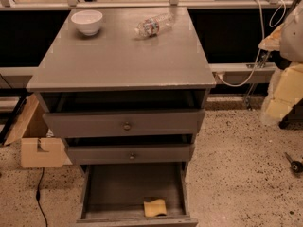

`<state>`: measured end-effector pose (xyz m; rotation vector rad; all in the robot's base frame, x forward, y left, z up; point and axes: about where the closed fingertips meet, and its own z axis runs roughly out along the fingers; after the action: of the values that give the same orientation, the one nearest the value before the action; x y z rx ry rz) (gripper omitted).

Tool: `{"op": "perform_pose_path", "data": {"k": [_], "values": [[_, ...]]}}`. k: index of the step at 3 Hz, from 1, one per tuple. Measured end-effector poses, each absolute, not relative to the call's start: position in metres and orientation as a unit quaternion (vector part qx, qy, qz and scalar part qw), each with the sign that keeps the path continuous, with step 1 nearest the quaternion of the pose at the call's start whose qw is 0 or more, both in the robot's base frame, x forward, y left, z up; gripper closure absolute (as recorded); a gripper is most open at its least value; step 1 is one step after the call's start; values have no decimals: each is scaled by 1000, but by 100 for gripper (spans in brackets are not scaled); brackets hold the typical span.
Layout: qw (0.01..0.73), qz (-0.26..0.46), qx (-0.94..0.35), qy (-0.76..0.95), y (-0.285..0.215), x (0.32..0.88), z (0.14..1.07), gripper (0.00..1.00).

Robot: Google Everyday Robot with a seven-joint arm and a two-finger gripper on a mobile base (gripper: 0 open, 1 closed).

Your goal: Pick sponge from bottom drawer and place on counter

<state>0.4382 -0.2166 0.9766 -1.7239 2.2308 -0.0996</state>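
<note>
The yellow sponge (pixel 155 207) lies slightly curled near the front edge of the open bottom drawer (pixel 109 193), right of its middle. The drawer is pulled out towards me, a dark-grey tray with nothing else showing in it. The counter (pixel 123 56) is the flat grey top of the cabinet, above the two knobbed drawers. My gripper is in view, open at the right edge, well away from the drawer, and nothing touches the sponge.
A white bowl (pixel 86 21) and a plastic bottle (pixel 152 26) lying on its side are at the counter's back. A tan cardboard box (pixel 40 150) stands on the floor at the left. Pale yellow and white bulk (pixel 286 79) and cables fill the right edge.
</note>
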Motion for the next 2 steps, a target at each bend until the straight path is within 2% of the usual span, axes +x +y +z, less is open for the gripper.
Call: {"op": "perform_pose_path", "data": {"k": [1, 2], "values": [[160, -35, -603, 781, -217, 438, 976, 0], [170, 7, -610, 774, -205, 438, 944, 0]]}}
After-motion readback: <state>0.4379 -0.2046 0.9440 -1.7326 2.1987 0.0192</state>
